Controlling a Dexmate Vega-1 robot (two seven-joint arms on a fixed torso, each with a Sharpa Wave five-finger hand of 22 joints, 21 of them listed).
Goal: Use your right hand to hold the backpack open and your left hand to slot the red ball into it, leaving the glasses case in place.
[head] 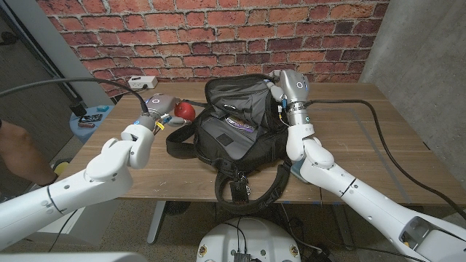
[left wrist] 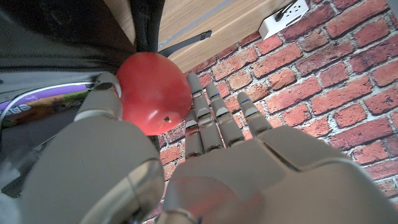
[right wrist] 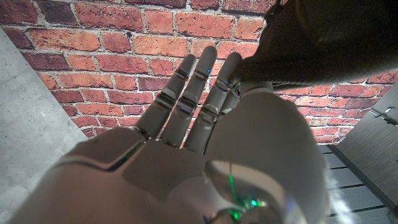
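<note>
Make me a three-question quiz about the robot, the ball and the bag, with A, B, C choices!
1. Where is the ball?
A. left of the backpack
B. inside the backpack
C. on the floor

2. What colour is the ball?
A. blue
B. red
C. green

3. The backpack is:
A. zipped shut
B. gaping open
C. hanging on the wall

Answers:
1 A, it sits beside the bag at the left robot hand.
2 B, the wrist view shows it red.
3 B, the right robot hand is at its rim and the inside shows.

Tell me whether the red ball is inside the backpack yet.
Not yet. The red ball sits outside the open backpack, by its left side, against the left hand.
</note>
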